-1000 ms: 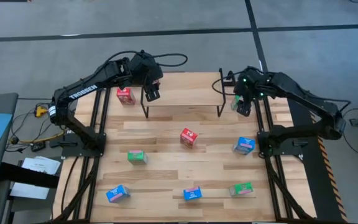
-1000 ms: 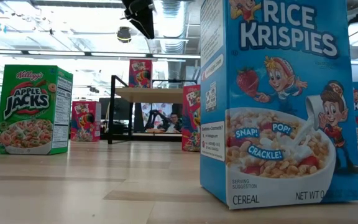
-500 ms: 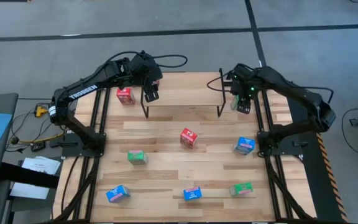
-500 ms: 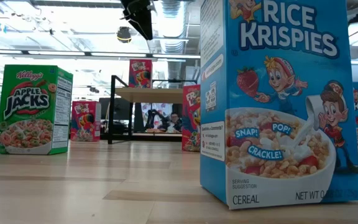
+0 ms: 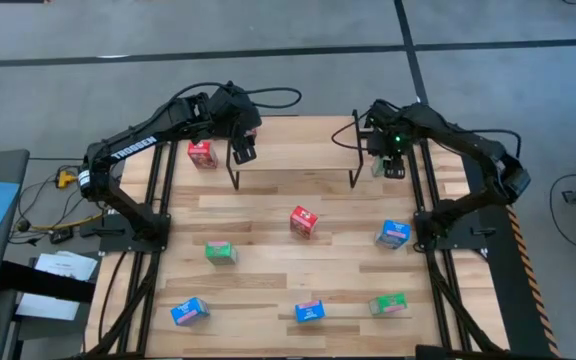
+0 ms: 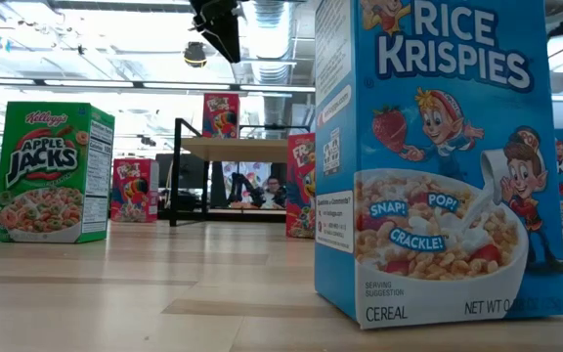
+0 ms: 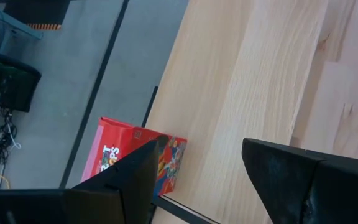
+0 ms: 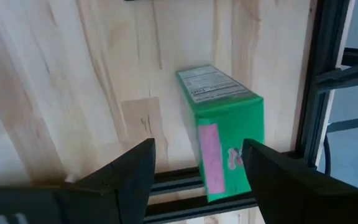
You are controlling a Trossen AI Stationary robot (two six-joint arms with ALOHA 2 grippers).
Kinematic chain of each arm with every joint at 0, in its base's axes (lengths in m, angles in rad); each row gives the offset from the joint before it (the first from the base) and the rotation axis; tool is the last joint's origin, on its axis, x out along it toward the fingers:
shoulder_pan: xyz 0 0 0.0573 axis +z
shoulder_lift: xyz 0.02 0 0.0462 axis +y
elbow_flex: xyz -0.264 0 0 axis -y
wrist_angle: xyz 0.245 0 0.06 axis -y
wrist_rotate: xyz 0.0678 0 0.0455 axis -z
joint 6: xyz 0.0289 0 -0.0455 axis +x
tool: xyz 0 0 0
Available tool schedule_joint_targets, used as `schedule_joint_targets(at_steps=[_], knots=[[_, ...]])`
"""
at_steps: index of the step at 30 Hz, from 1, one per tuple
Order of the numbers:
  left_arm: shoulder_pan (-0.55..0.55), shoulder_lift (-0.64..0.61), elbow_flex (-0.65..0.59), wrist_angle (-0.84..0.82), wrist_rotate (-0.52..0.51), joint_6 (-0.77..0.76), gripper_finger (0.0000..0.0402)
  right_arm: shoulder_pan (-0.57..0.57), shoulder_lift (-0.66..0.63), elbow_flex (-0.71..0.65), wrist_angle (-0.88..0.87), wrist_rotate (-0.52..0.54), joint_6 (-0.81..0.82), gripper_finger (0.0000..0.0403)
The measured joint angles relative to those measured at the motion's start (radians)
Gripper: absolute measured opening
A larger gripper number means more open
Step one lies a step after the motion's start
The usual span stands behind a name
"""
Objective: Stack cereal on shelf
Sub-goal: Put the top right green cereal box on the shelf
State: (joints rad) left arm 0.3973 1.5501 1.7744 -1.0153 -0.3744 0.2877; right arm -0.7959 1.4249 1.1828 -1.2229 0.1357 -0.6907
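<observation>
The shelf (image 5: 298,155), a light board on black wire legs, stands at the back of the table. A red cereal box (image 6: 221,115) stands on its left end. High above that end hangs my left gripper (image 5: 243,152), open, with nothing between its fingers (image 7: 201,149). A red box (image 7: 135,158) shows beside one finger. My right gripper (image 5: 392,168) hovers open just right of the shelf, over a green cereal box (image 8: 222,118) standing on the table. That box shows between and beyond the right gripper's (image 8: 197,152) spread fingers, apart from them.
More cereal boxes are spread over the table: red (image 5: 201,153) left of the shelf, red (image 5: 303,221) mid-table, green (image 5: 220,253), blue (image 5: 393,234), and along the front blue (image 5: 189,311), blue (image 5: 309,311) and green (image 5: 389,303). Black frame rails (image 5: 423,200) run along both sides.
The right arm has swung a little to the left, lowering and turning its gripper over the green box. The left arm and all boxes are as before.
</observation>
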Motion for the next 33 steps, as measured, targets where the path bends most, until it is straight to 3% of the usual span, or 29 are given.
schedule_joint_targets(at_steps=[14, 26, 33], knots=[[0.0, 0.0, 0.0, 0.0, 0.002, -0.013, 0.0224, -0.039, 0.084, 0.0, 0.065, 0.091, -0.025, 0.0266], [0.0, 0.0, 0.0, 0.0, 0.002, -0.013, 0.0224, -0.041, 0.083, 0.0, 0.057, 0.101, -0.006, 0.0266], [0.0, 0.0, 0.0, 0.001, 0.002, -0.021, 0.0224, -0.015, 0.044, 0.0, 0.052, 0.195, -0.017, 0.0266]])
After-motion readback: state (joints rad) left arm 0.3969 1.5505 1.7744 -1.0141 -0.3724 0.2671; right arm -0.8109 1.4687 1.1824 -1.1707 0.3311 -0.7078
